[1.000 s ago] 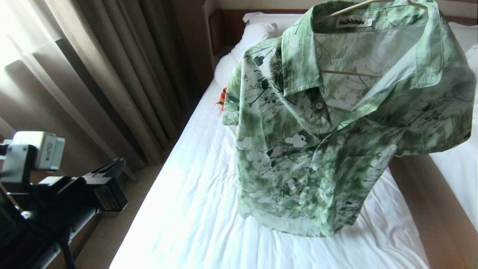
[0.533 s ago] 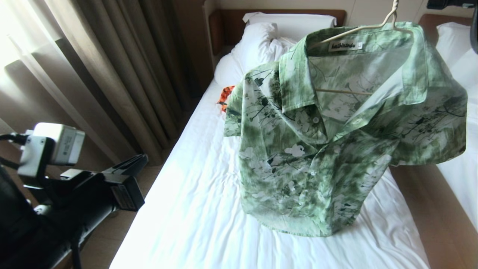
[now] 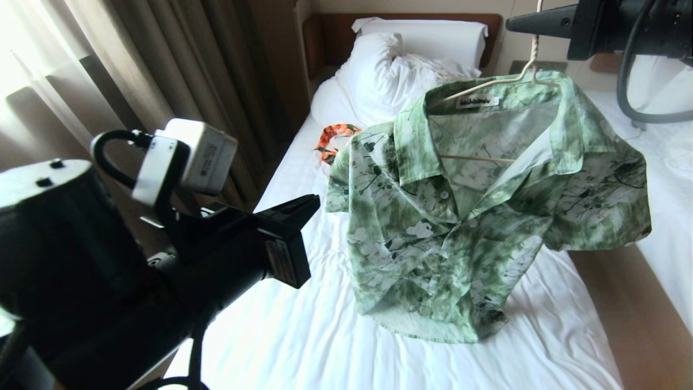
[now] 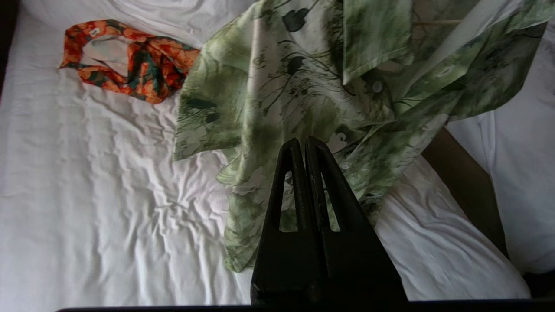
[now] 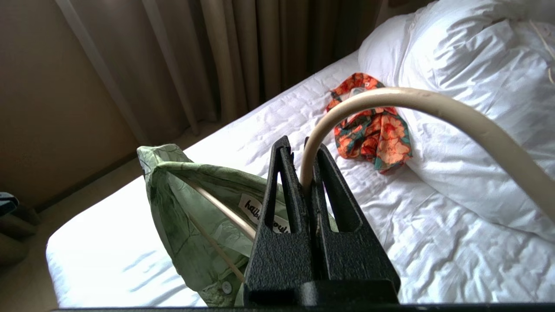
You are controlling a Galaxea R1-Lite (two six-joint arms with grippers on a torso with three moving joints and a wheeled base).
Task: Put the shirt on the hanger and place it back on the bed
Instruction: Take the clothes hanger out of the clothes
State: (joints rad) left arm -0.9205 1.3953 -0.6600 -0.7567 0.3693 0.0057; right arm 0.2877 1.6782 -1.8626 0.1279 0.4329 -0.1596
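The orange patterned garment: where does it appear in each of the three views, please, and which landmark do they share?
Head view: the orange garment lies upper centre on the bed, beside the shirt's sleeve.
Left wrist view: upper left corner, right beside the shirt's sleeve.
Right wrist view: right of centre, against the pillow, behind the hanger's hook.
Shared landmark: the shirt.

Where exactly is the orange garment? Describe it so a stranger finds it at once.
Start at the bed with wrinkled white sheets and go up to its big white pillow. Just below the pillow lies the orange garment, crumpled; unlike the hanging green shirt, it carries an orange-and-dark-green print.
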